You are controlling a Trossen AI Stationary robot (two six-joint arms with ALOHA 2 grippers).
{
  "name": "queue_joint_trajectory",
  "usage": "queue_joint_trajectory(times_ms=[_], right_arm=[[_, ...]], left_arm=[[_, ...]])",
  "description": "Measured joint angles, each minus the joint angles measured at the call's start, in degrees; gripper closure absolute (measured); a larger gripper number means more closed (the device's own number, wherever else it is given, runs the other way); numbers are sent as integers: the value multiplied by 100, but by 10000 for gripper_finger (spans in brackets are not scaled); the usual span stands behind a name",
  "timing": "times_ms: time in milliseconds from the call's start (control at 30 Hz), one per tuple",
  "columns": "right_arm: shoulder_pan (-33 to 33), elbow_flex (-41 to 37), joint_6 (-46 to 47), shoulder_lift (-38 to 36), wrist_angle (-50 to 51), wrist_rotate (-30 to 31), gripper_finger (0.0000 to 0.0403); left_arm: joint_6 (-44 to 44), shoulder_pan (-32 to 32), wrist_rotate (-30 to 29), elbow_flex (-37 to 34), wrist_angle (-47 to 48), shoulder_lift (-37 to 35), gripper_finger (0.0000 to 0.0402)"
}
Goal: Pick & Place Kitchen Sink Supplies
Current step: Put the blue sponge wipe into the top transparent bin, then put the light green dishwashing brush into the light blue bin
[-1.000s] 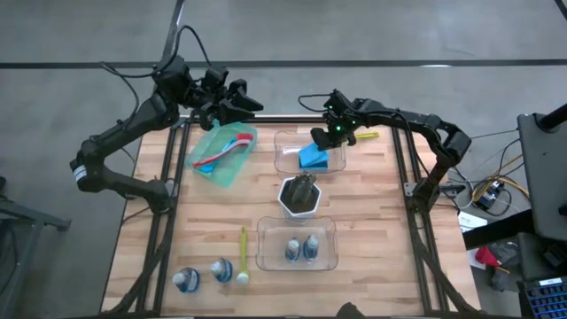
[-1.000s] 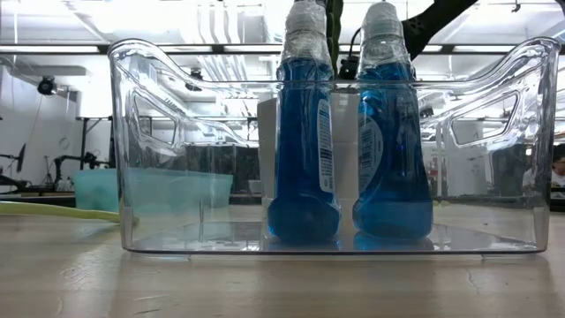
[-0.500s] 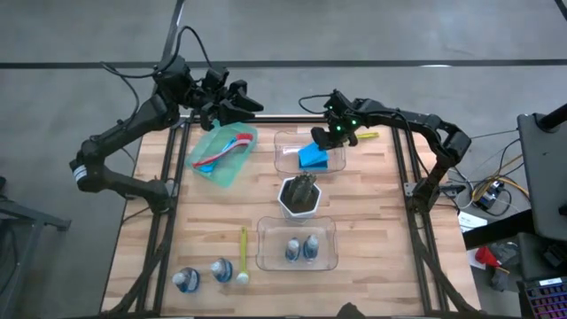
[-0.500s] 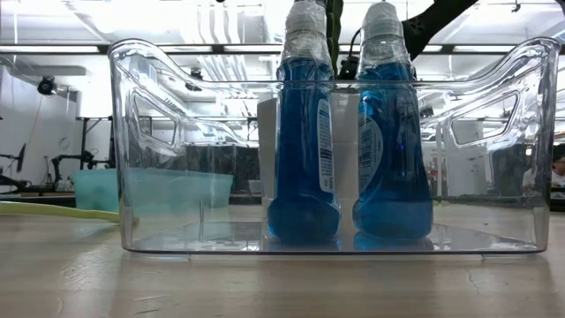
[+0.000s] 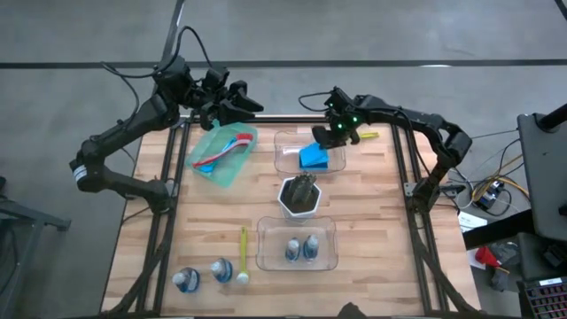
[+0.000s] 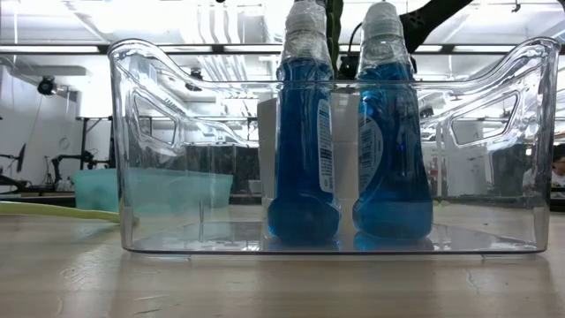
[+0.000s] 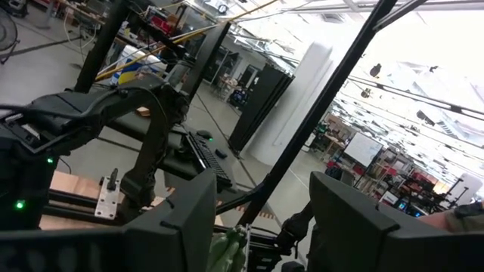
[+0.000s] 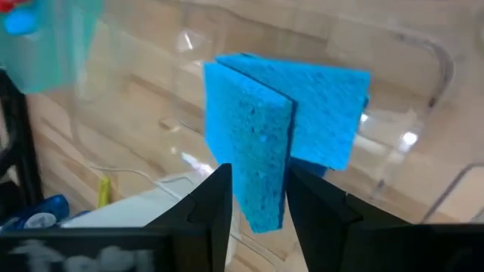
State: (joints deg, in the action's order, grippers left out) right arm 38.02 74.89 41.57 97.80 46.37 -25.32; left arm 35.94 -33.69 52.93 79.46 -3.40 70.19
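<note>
At the far left corner of the worktop [image 5: 372,230], the left end effector [image 5: 237,99] hung clear of everything with its fingers [image 7: 181,219] apart and nothing between them, which read as an arm parked out of the way just past the green tray [image 5: 223,170]. That tray held the pink brush [image 5: 226,146] and a blue one together, so it looked like the brushes' sorting place, while a yellow brush [image 5: 244,248] and two loose bottles [image 5: 186,281] lay near the front left, seemingly not yet sorted. Right of the tray stood the far clear bin [image 5: 285,159], where the blue sponges [image 5: 312,158] lay stacked askew, and the right end effector [image 5: 341,133] hovered just above them. In the right wrist view its fingers [image 8: 212,208] stood slightly apart on either side of the nearer sponge [image 8: 253,136]; whether the pads touched it I could not tell, though the pose suggested a release into the bin. The white pot [image 5: 299,195] sat between the two bins, and the near bin [image 5: 264,252] held two bottles [image 5: 301,249] upright. The high view gave the layout but not the finger gap; the right wrist view gave that gap closely. The low view showed the near bin's bottles [image 6: 305,132] standing side by side, and the left wrist view looked out at the room, not the worktop.
</note>
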Motion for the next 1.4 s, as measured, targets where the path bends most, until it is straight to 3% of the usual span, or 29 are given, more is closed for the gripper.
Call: queue_joint_trajectory(times_ms=[467, 867, 1133, 1300, 1400], right_arm=[[-2, 723, -272, -4, 975, 276, 281], [0, 1679, -691, -20, 984, 480, 281], [0, 2540, -890, -20, 984, 691, 280], [0, 3117, -1209, -20, 969, 754, 280], [0, 3465, -1334, -20, 854, 752, 280]], left_arm=[[7, 0, 0, 0, 0, -1, 197], [5, -30, 1, 0, 153, -6, 197], [-293, -131, 437, 0, 1312, -14, 197], [-1423, -129, 1136, 0, 2599, -140, 197], [-1927, -129, 1202, 0, 3496, -168, 197]])
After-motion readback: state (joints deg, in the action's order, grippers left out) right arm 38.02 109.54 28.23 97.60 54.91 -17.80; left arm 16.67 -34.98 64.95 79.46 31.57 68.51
